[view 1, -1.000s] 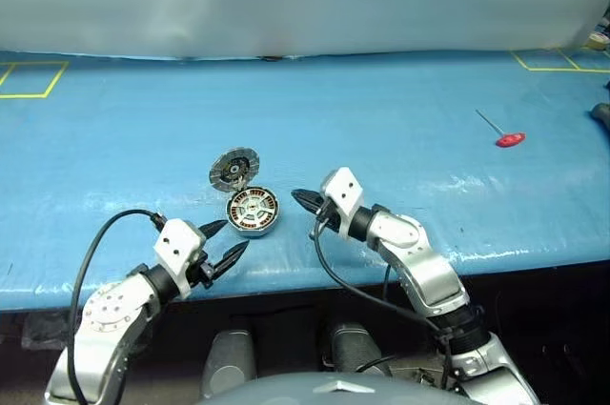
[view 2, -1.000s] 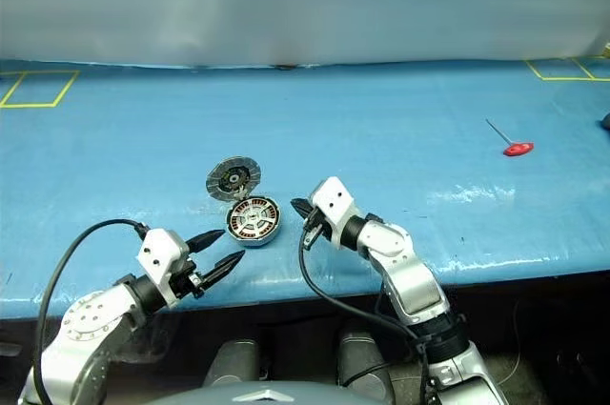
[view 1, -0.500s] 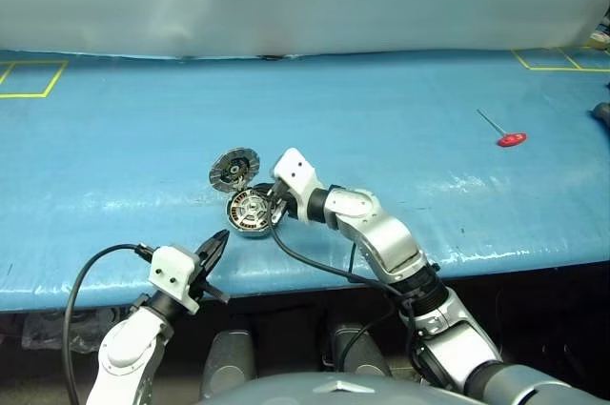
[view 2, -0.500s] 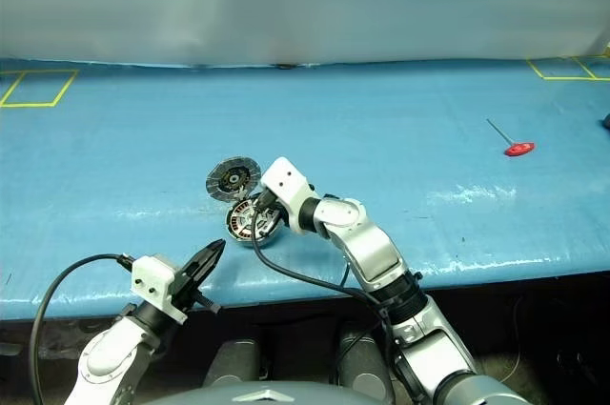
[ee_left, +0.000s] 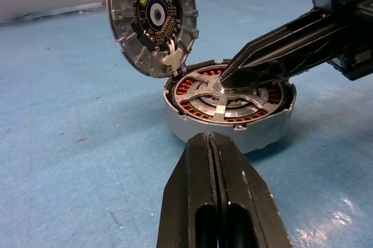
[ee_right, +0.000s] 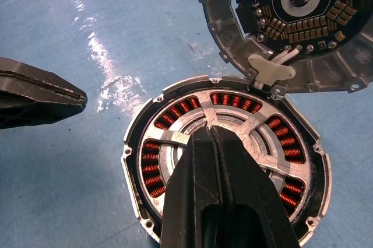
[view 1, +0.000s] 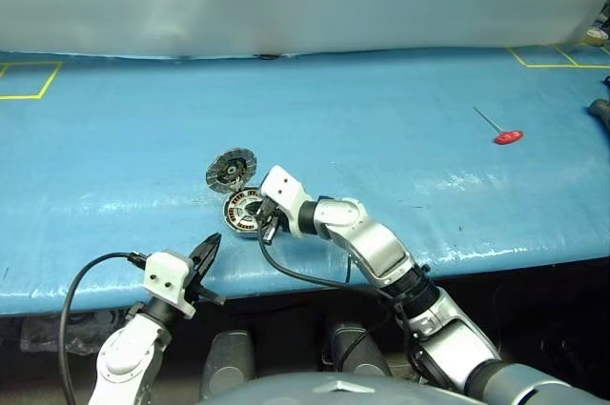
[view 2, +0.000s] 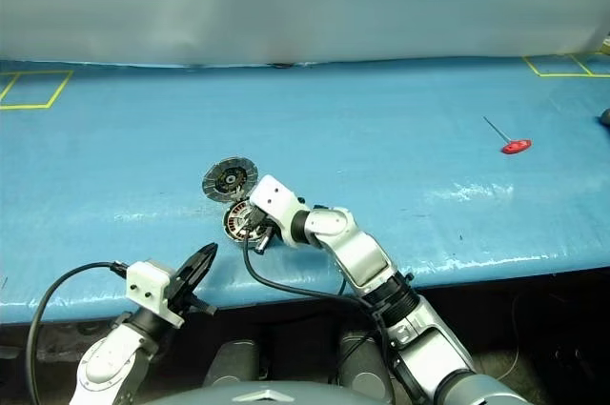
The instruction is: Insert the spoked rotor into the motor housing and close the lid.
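The motor housing [view 1: 238, 213] lies near the front edge of the blue table [view 1: 381, 119], with copper windings showing inside. In it sits the spoked rotor [ee_right: 175, 139], its silver spokes over the windings. The lid [view 1: 232, 169] stands tilted open at the housing's far edge, its inner face [ee_left: 152, 17] carrying a circuit board. My right gripper [ee_right: 207, 130] is shut, and its tips rest on the rotor's hub [ee_left: 223, 79]. A little nearer the table edge, my left gripper [ee_left: 211, 136] is shut and empty, pointing at the housing without touching it.
A red-handled tool [view 1: 508, 137] lies far right on the table. Yellow tape squares mark the back corners [view 1: 24, 81] [view 1: 553, 58]. A dark object [view 1: 600, 110] sits at the right edge. The table's front edge runs just behind my left gripper.
My right gripper has swung left from beside the housing onto the rotor's hub. The left gripper has shut and drawn back and down toward the table edge.
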